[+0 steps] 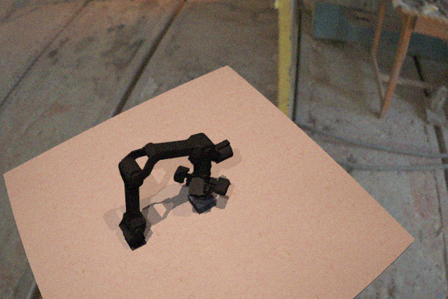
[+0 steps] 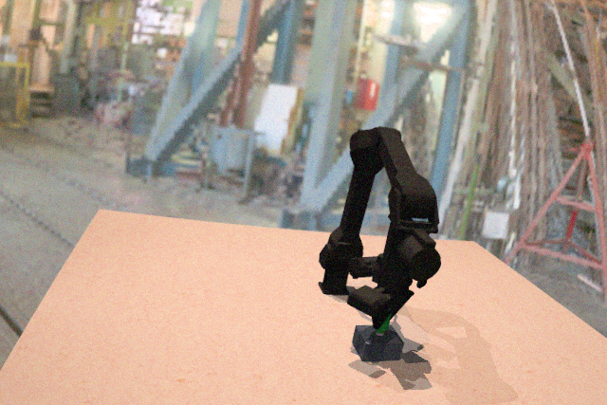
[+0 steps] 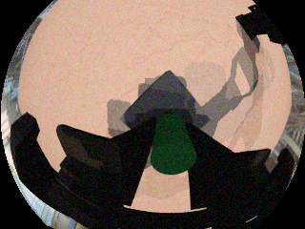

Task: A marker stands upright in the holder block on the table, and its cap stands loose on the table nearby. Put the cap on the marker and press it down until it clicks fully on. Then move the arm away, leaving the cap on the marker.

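The dark holder block (image 1: 202,208) (image 2: 377,347) (image 3: 164,95) sits on the table under the hand. The green cap (image 2: 384,324) (image 3: 173,148) is between the fingertips, directly over the block's top. My gripper (image 2: 382,322) (image 3: 171,124) points down and is shut on the green cap, with a finger against each side of it. In the top view the hand covers the cap. The marker cannot be made out; the cap and fingers hide the place where it stands. How far the cap sits down on the marker cannot be told.
The table (image 1: 274,259) (image 2: 171,322) carries the arm's base (image 1: 133,234) (image 2: 335,283), which stands behind the block in the exterior view. The arm arches over from it to the block. Shadows of the arm and hand fall around the block.
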Robot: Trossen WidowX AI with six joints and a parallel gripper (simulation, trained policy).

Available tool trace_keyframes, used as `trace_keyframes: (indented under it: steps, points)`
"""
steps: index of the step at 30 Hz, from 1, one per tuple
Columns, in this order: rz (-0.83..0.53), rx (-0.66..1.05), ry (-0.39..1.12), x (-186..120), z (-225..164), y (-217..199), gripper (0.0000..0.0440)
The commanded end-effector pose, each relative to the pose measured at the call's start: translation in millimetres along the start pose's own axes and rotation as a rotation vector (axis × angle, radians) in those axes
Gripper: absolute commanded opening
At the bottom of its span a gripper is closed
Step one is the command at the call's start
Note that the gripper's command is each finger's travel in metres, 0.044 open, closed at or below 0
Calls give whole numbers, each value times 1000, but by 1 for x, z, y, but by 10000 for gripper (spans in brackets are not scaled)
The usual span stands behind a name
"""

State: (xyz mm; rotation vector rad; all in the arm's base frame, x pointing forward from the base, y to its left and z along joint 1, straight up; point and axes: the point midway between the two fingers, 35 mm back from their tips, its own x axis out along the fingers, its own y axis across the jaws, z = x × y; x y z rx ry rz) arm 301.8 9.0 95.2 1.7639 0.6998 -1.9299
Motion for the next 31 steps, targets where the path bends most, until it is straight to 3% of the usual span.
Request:
trace_keyframes:
  steps: [1, 5, 15, 31]
  points:
    - [-6, -5, -53, 17, 7, 4, 134]
    - [-24, -10, -61, 16, 12, -2, 184]
    - [-8, -32, -38, 6, 18, -7, 436]
    - [70, -22, 50, -42, 16, -4, 440]
